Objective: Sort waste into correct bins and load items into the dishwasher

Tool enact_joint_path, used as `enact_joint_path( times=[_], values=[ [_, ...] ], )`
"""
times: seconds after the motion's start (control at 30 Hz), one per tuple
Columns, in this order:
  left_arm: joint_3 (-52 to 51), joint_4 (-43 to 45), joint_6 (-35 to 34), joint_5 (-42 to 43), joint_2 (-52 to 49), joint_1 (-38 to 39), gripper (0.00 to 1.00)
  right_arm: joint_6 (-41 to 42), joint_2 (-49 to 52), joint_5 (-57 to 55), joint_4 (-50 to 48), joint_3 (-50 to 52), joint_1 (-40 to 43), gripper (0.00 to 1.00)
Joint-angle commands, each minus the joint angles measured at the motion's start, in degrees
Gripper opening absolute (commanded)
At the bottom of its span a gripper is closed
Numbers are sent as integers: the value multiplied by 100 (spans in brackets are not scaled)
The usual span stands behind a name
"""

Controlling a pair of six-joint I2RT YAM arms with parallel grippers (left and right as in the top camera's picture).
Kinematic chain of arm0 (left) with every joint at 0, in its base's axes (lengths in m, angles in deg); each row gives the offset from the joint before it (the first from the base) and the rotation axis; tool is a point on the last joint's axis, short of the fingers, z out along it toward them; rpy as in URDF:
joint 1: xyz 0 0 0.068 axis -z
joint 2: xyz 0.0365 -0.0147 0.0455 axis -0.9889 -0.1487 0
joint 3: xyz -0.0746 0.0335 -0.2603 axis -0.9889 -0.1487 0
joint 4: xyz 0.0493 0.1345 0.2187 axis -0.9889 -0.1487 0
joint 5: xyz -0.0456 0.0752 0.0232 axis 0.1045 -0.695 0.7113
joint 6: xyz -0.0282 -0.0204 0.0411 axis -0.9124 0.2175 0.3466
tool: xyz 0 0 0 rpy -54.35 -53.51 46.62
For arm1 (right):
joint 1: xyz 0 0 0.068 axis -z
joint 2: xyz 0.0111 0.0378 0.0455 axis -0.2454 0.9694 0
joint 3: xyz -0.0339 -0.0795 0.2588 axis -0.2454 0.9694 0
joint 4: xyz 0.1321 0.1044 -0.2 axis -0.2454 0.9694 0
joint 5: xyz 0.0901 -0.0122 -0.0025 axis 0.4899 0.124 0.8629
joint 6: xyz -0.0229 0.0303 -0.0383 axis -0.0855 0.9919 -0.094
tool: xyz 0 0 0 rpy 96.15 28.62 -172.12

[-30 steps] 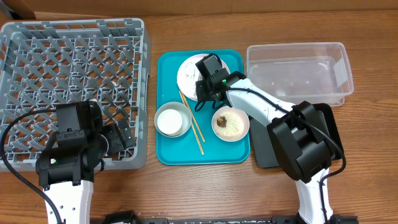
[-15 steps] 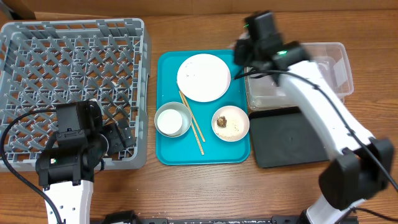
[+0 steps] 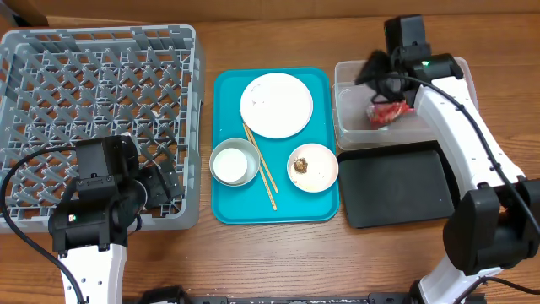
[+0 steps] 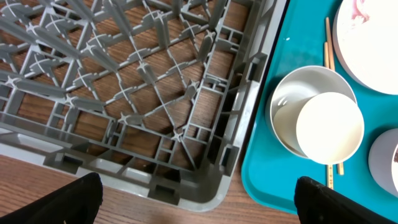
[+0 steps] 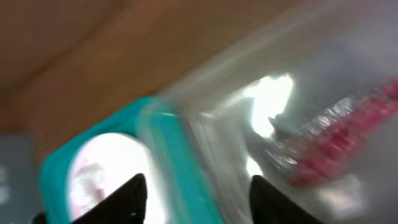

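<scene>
A wood-grain table [image 3: 253, 253] takes up the whole scene, warm brown and evenly lit. The grey lattice dish rack [image 3: 101, 84] sits at its left. The left gripper [image 4: 199, 205] hangs over the rack's near right corner, fingers spread wide and holding nothing. In the middle lies a teal tray [image 3: 221, 211]. It carries the large plate [image 3: 276, 105], a small bowl [image 3: 234, 162] and a small plate [image 3: 313, 167] with rice [image 3: 319, 174] and a brown lump [image 3: 302, 161] on it. The chopsticks [image 3: 260, 165] lie slantwise between the bowl and the small plate. To the right, the clear tub [image 3: 439, 84] stands at the far side with the black tray [image 3: 396, 190] just in front of it. The red wrapper [image 3: 386, 112] is inside the tub's walls, toward the left end. It is crinkled and shiny, bright red with pale glints, and smeared by blur in the wrist view. The right gripper [image 3: 377, 72] hovers above that end of the tub, its fingers parted and clear of the wrapper.
</scene>
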Motion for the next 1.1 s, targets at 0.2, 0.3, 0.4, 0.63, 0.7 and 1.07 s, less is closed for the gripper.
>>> enact_joint_path(
  times=[0.2,0.3,0.4,0.63,0.7,1.07],
  values=[
    [127,7,-120,33,-24,-31,100,-1408,227,267,-1320,-131,-1488,66],
    [127,-11,-120,44,-24,-31,100,-1412,538,-74,-1587,-131,-1891,66],
    [127,-17,-120,44,-24,-31,100,-1425,970,-136,-1930,-131,-2190,66],
    [127,-61,-120,44,-24,-31,100,-1379,1932,-682,-2533,-131,-2564,65],
    [127,-66,-120,44,-24,-31,100,-1381,2116,-715,-2673,-131,-2570,62],
    [125,-79,-118,42,-24,-31,100,-1377,2457,-684,-2664,-138,-2575,23]
  ],
)
